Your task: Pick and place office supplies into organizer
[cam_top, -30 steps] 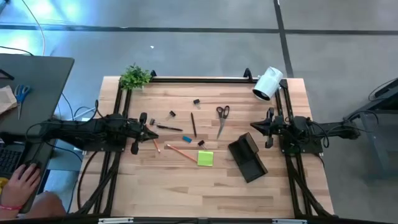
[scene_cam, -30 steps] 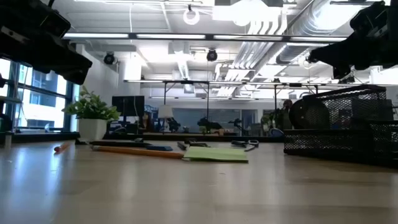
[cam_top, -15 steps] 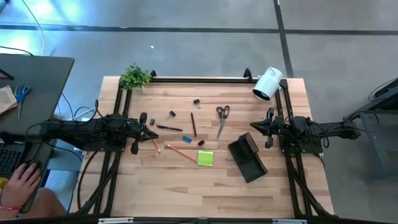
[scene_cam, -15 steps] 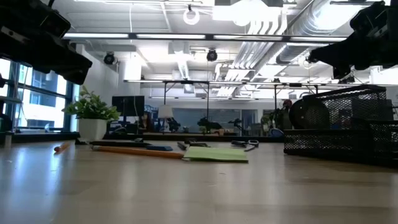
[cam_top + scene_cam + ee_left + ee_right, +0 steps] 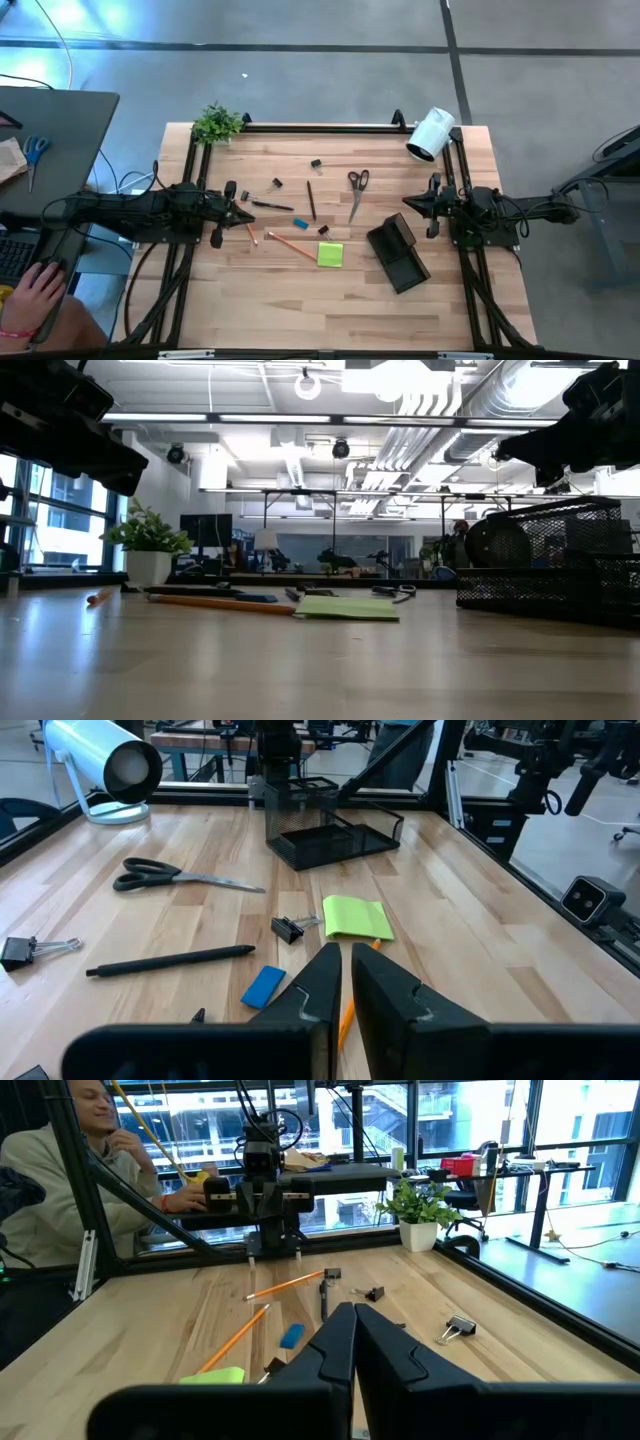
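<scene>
With fingers nearly closed, the left end effector (image 5: 345, 982) should widen before descending squarely over the orange pencil (image 5: 347, 1016) just ahead.

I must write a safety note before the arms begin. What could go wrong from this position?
1. The clip lies against the sticky pad; a grasp may catch both.
2. The pencils lie flat on the table, so fingers may slip off.
3. The organizer sits askew, so long items may miss the cup.

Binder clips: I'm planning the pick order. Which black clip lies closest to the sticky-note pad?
The binder clip just beyond the lime-green sticky-note pad, almost touching its edge; the other clips lie farther back on the table.
</scene>
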